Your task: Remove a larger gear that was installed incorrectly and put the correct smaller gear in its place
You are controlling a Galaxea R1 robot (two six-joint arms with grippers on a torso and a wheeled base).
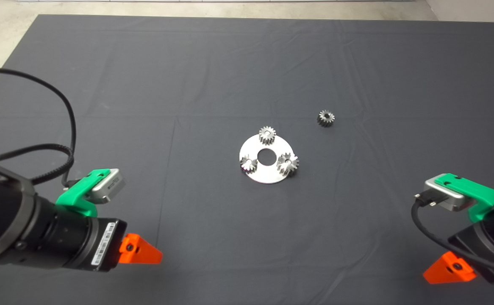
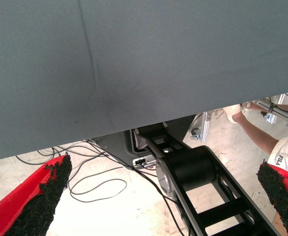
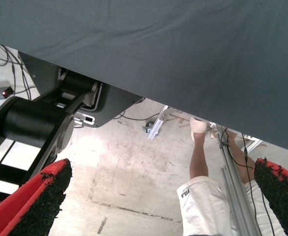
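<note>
You'll find the larger gear [image 1: 288, 164] at the disc's [image 1: 267, 170] four o'clock. The smaller gear [image 1: 326, 117] lies loose at two o'clock. The left gripper [image 2: 158, 196] and right gripper [image 3: 158, 196], fingers spread, wait well apart.

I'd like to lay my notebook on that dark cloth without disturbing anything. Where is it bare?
Bare cloth lies behind the round metal plate and the loose small gear, out to the far edge, and in front between the left gripper and the right gripper. It is crowded only at the plate, which carries two small gears and the larger gear.
</note>
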